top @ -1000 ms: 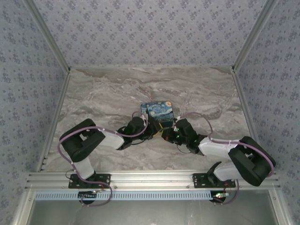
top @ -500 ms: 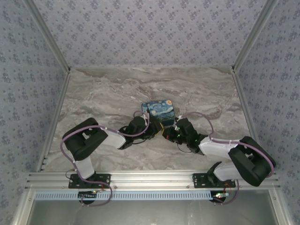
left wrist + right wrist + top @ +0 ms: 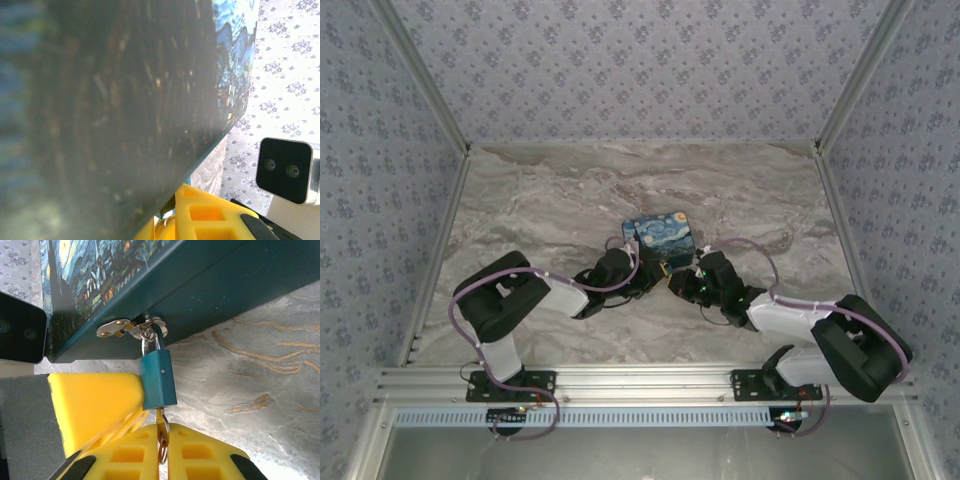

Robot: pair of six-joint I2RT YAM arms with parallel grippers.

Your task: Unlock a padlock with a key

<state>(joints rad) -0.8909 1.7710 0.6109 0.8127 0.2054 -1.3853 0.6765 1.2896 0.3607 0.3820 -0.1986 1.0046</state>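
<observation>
Your left pincer [image 3: 646,278] is resting one yellow finger [image 3: 95,405] against the 9 o'clock side of the small teal-blue metal padlock [image 3: 159,380]; whether it is clenched, you cannot tell. The padlock is hanging from the silver hasp [image 3: 125,327] of the starry-night painted box [image 3: 660,238]. At its 6 o'clock end, your right pincer [image 3: 163,442] is clenching the slender brass-coloured key [image 3: 162,427].
</observation>
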